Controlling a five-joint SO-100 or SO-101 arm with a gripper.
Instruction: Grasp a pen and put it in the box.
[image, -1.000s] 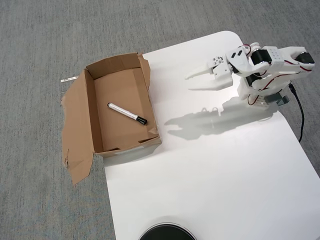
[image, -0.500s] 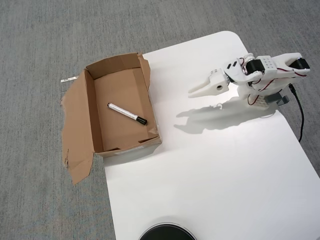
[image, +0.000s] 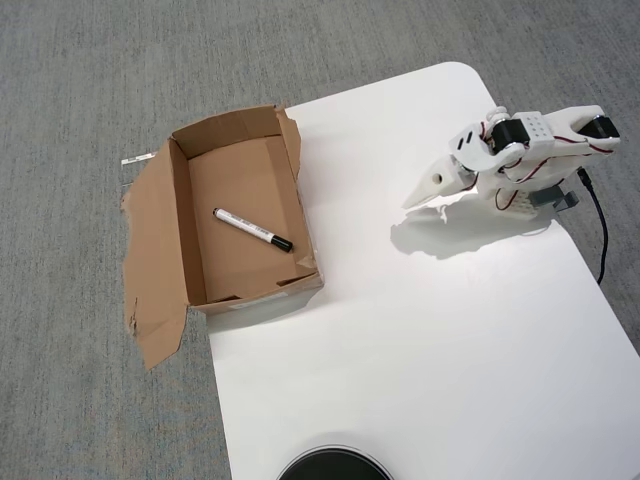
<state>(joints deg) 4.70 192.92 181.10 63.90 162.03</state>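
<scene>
My hand (image: 413, 203) is clenched and empty over the desk (image: 420, 330), well right of the marker (image: 252, 229) lying diagonally inside the cardboard box (image: 186, 225).

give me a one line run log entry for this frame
white marker pen with black cap: lying inside brown cardboard box | gripper: shut, empty, over table | state: placed

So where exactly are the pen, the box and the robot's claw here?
pen (image: 252, 229), overhead view, middle of its white barrel.
box (image: 181, 222), overhead view, its left wall.
gripper (image: 410, 204), overhead view, the tips of its closed fingers.
</scene>
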